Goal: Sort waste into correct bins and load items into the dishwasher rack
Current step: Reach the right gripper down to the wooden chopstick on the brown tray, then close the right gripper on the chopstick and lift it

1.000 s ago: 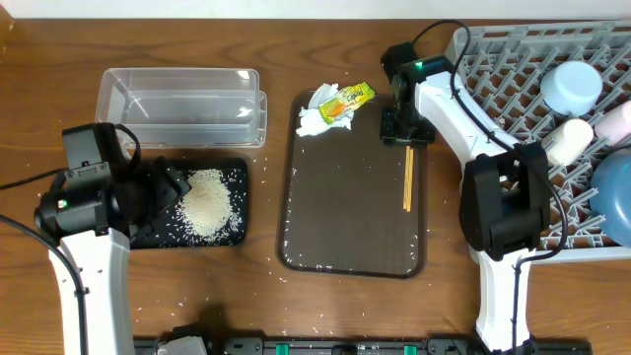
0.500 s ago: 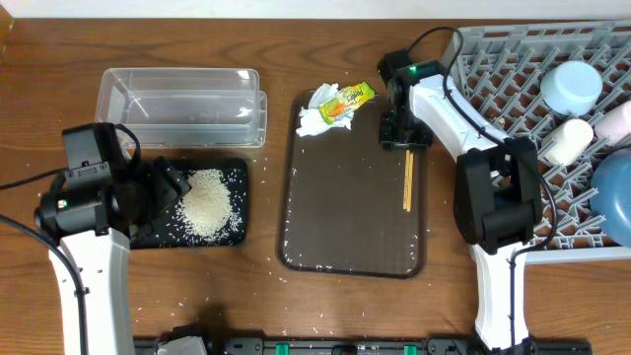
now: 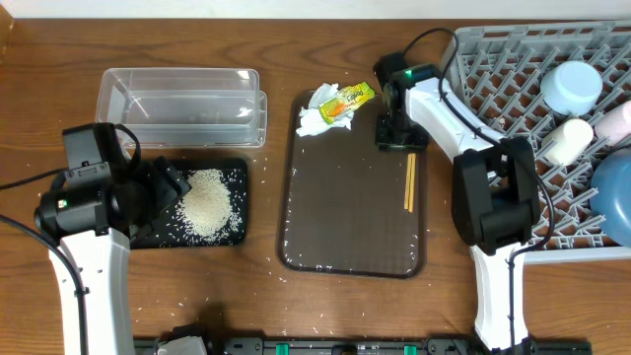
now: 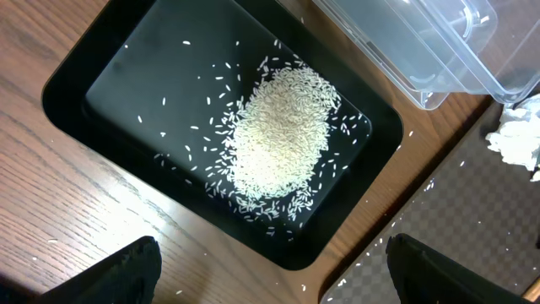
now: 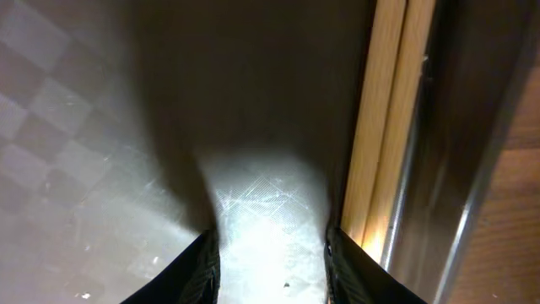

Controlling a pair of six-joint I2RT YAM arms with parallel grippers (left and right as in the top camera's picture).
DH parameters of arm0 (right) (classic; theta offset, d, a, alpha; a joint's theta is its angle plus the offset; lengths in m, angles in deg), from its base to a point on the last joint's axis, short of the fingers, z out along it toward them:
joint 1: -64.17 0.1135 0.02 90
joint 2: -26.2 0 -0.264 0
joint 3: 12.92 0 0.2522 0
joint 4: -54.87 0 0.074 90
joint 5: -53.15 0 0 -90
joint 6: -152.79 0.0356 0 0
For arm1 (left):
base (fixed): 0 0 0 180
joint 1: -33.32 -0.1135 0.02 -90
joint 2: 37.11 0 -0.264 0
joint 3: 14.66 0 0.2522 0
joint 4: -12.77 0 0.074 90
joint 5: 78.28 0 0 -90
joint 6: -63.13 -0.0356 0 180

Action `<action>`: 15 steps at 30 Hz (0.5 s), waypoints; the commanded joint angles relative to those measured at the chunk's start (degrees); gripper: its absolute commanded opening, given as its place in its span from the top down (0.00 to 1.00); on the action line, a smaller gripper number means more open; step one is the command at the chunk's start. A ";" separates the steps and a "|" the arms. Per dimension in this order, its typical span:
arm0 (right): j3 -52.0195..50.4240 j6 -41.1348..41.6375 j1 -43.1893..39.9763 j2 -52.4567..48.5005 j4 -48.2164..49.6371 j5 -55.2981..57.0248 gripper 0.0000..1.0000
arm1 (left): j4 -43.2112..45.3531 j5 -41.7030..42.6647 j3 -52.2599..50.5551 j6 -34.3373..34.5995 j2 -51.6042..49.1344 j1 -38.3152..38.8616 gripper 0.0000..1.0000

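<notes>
My right gripper point(image 3: 394, 136) is open and empty, low over the far right corner of the dark brown serving tray point(image 3: 345, 217). In the right wrist view its fingers point(image 5: 272, 270) frame bare tray surface, with the wooden chopsticks point(image 5: 390, 118) just right of them. The chopsticks point(image 3: 408, 182) lie along the tray's right side. A crumpled napkin point(image 3: 314, 120) and yellow-green wrapper point(image 3: 347, 101) sit at the tray's far left end. My left gripper point(image 4: 270, 279) is open above the black tray point(image 4: 126, 93), which holds a rice pile point(image 4: 283, 139).
The clear tub point(image 3: 182, 104) stands behind the black tray point(image 3: 233, 233). The grey rack point(image 3: 493, 69) at right holds a light-blue bowl point(image 3: 572, 86), white cup point(image 3: 567, 140), pink cup point(image 3: 617, 120) and large blue bowl point(image 3: 616, 202). Loose rice grains dot the wood.
My right gripper has shifted a little to the left near the far end of the chopsticks. The left arm has not moved.
</notes>
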 commanded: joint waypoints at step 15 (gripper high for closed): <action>7.61 -1.22 -0.90 1.88 -9.05 -0.83 0.62 | -0.22 -0.09 0.72 -0.13 -0.02 -0.35 0.12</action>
